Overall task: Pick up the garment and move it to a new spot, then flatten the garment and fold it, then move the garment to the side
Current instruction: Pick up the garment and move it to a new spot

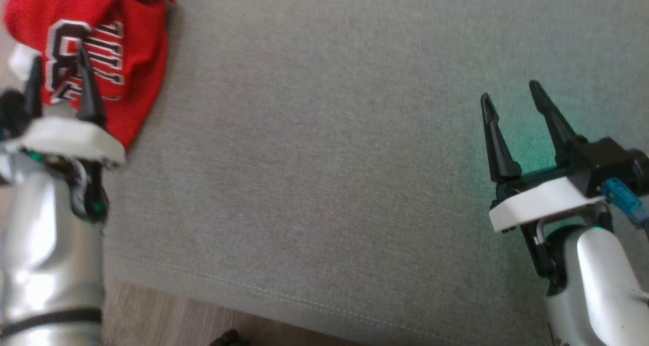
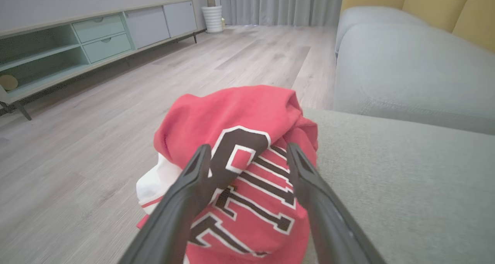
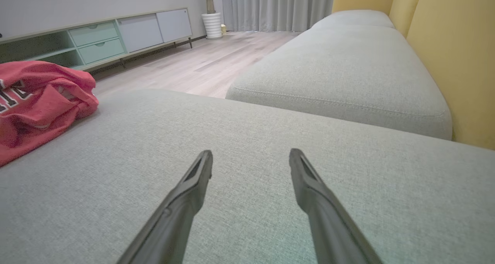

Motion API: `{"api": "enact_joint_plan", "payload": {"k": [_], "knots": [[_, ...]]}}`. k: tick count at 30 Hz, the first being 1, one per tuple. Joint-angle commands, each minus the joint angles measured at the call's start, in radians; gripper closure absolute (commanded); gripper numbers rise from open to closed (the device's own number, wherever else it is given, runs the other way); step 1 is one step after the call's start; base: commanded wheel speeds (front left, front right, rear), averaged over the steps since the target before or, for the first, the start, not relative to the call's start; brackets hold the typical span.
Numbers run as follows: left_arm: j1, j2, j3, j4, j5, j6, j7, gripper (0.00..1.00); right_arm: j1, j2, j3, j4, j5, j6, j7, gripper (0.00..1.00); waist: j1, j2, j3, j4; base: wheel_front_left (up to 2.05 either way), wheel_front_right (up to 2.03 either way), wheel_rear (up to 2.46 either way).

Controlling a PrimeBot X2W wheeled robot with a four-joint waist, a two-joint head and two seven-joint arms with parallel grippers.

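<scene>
The red jersey [image 1: 129,46] lies bunched in a heap at the far left corner of the grey sofa seat [image 1: 324,158], black-and-white lettering facing up and a bit of white fabric at its outer edge, which slightly overhangs the wood floor [image 2: 116,113]. The left gripper [image 1: 59,57] hangs over the heap with its two dark fingers spread apart and holding nothing; in the left wrist view the gripper [image 2: 248,147] straddles the lettering on the jersey [image 2: 232,109] (whether the tips touch the cloth cannot be told). The right gripper [image 1: 510,92] is well apart from the garment, over bare cushion at the right side, its fingers likewise parted and empty [image 3: 250,152]; from there the jersey [image 3: 38,97] shows at the far left.

Across the floor a low sideboard [image 2: 100,35] stands against the wall: two closed drawers, two closed doors, and open shelves at its left end, the lower one holding a small round pale object [image 2: 7,82]. Past it stands a white ribbed planter [image 2: 212,18] with a brown stem rising from it
</scene>
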Motion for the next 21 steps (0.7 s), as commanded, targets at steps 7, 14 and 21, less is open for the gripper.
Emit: {"api": "enact_joint_plan", "payload": {"k": [7, 14, 21], "knots": [[-0.202, 0.164, 0.04, 0.215, 0.039, -0.007, -0.012, 0.0, -0.058, -0.011, 0.058, -0.041, -0.004, -0.001, 0.009, 0.0, -0.0002, 0.0, 0.103, -0.062, 0.0, 0.0, 0.0], [-0.319, 0.244, 0.012, 0.449, 0.058, -0.034, -0.012, 1.0, -0.079, -0.006, 0.059, -0.027, 0.005, -0.001, -0.005, 0.0, -0.0002, 0.0, 0.128, -0.085, 0.0, 0.0, 0.0], [-0.306, 0.247, 0.046, 0.35, 0.025, -0.035, -0.012, 1.0, -0.07, 0.004, 0.043, -0.009, 0.011, -0.001, -0.03, 0.0, -0.0002, 0.0, 0.093, -0.085, 0.0, 0.0, 0.0]]}}
